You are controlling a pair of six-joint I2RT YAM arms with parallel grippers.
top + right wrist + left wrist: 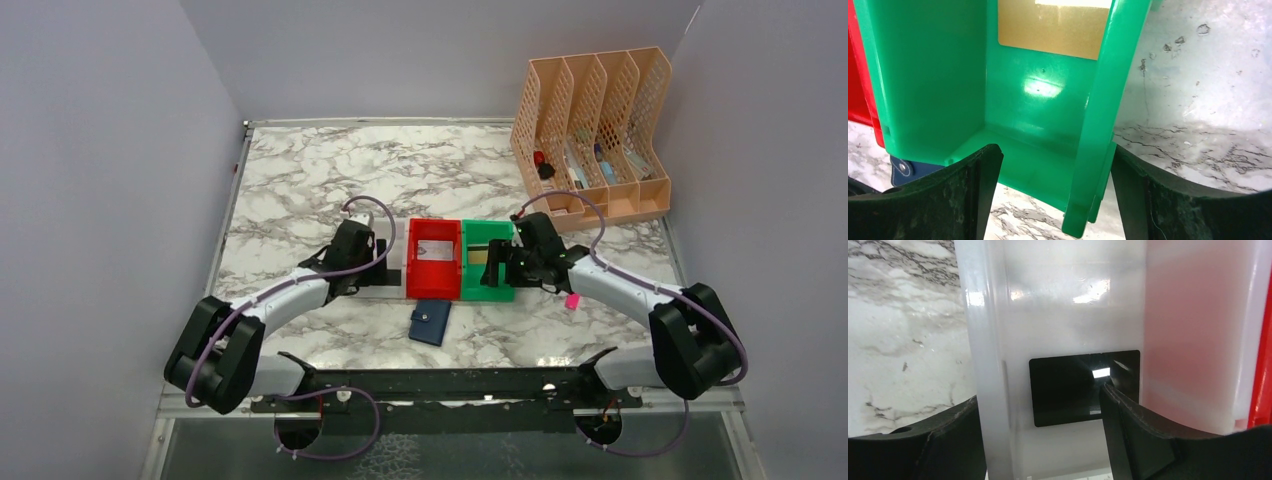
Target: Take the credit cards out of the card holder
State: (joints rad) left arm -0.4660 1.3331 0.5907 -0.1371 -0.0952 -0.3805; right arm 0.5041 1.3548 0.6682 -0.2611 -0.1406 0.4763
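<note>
- Marble table (300,180) between plain grey walls (100,150); peach file rack (592,130) at upper right.
- Card holder (430,322) lies at lower centre, below the red bin (433,262).
- Black card (1068,387) lies in the white bin (1068,305), gold card (1053,27) in the green bin (928,75).
- Left gripper (1040,405) and right gripper (1054,152): jaws wide, each straddling a bin wall, gripping nothing.

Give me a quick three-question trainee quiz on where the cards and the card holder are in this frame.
1. True or false: the card holder lies inside the red bin.
2. Which bin holds the tan-gold card? A white, B red, C green.
3. Fill in: the black card lies in the ____ bin.
Key: 1 false, it lies on the table in front of that bin; 2 C, the green bin; 3 white, the white bin.
</note>
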